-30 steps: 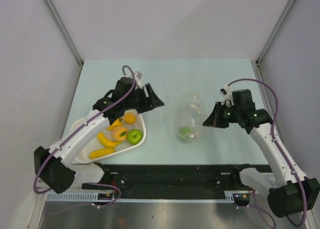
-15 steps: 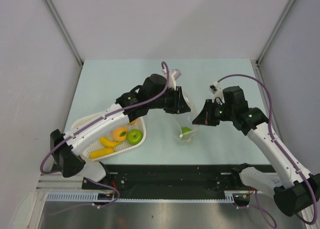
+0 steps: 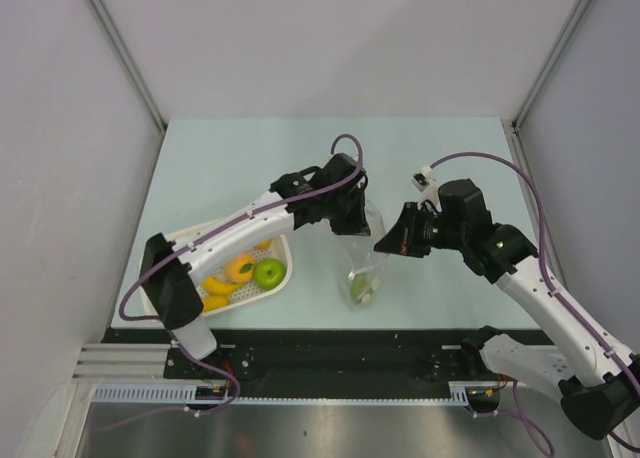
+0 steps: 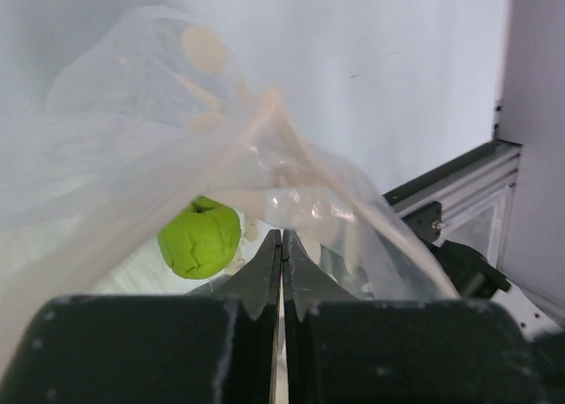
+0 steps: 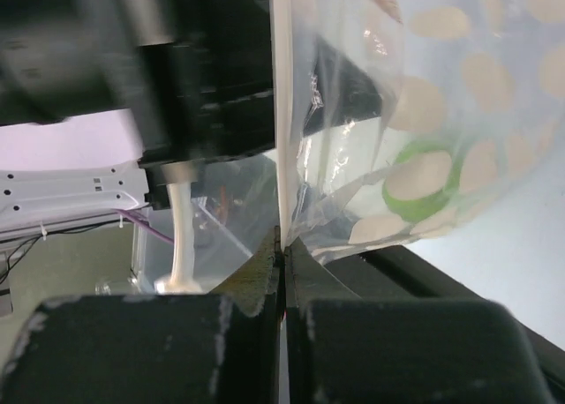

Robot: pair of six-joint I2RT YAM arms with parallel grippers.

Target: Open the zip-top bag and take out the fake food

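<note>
The clear, crinkly plastic zip-top bag (image 3: 366, 263) hangs over the pale green counter (image 3: 240, 163), strung between the two grippers. The right gripper (image 3: 381, 246) has its jaws pressed together on the bag's white zip strip (image 5: 282, 113), which rises straight out of its tips in the right wrist view. The left gripper (image 3: 360, 221) is also pressed together, at the opposite top edge of the bag. Film lies across its tips in the left wrist view, but I cannot tell whether any is caught between them. A round green plastic apple (image 3: 360, 288) sits in the bottom of the bag, below both grippers.

The bag's lower end lies close to the counter's near edge, where a black rail (image 3: 350, 346) runs. To the left of the left gripper, partly under its arm, a white perforated plastic basket (image 3: 289, 268) holds a second green apple (image 3: 268, 272), an orange piece (image 3: 240, 268) and yellow bananas (image 3: 213, 286). Its right rim is near the bag but apart from it. Beyond both grippers the counter runs open to the back wall. To the right of the right gripper an open strip of counter reaches the grey side wall and its metal post (image 3: 545, 78).

The film bears pale round spots (image 5: 440, 22); no lettering on it can be read.
</note>
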